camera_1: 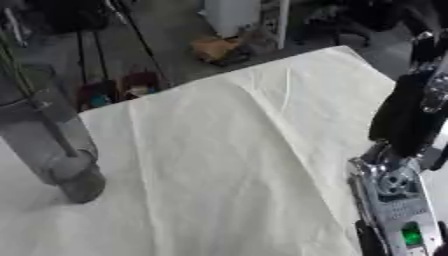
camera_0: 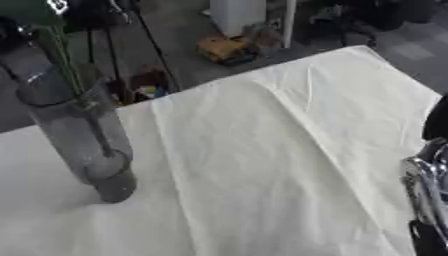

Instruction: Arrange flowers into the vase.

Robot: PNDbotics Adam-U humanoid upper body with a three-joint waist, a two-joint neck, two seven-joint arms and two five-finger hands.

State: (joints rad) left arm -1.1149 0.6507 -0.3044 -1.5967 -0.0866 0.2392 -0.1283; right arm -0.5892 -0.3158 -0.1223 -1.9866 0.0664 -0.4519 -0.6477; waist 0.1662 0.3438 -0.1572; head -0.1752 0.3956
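At the left of the cloth-covered surface (camera_0: pixel 262 150), a clear glass vase (camera_0: pixel 83 140) stands holding green stems (camera_0: pixel 74 80) upright; the right arm (camera_1: pixel 398 165) sits well apart at the right edge, its hand visible.

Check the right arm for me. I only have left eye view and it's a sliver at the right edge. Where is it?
Observer: The right arm hangs over the table's right side, black fingers with chrome joints above and the silver hand body below.
Operator: Is it holding a flower?
Observer: None shows on it. The silver end carries a green light and runs off the bottom edge.
Operator: How does it sit relative to the vase?
Observer: Well apart. The vase stands at the far left, with the pale cloth between them.
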